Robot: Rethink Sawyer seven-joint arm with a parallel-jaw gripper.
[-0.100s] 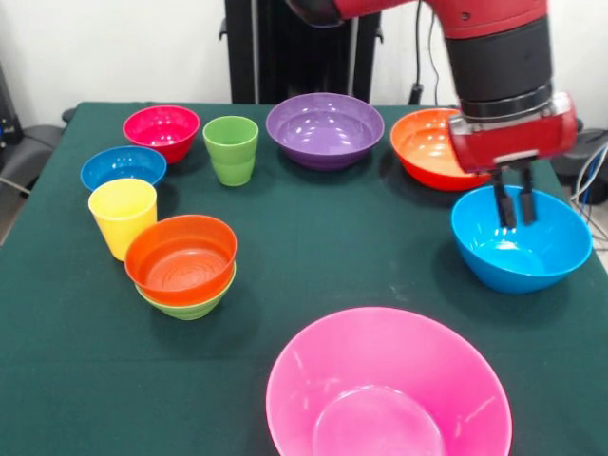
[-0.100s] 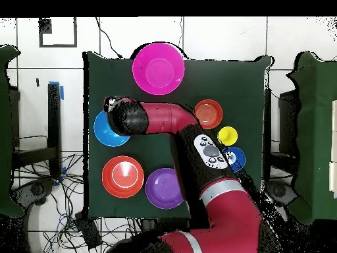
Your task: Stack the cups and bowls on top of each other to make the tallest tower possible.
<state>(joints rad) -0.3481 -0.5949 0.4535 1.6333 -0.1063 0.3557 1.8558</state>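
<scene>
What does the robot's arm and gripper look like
The arm is glossy red with a black ribbed band near the wrist and a silver ring below it. The gripper has a boxy red body and two thin dark fingers. From overhead, a grey panel with buttons shows.

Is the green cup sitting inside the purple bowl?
No. The green cup stands on the table beside the purple bowl, which holds nothing.

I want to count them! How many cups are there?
2. The yellow cup stands beside the stacked small bowls; the green cup stands between the red bowl and purple bowl.
</scene>
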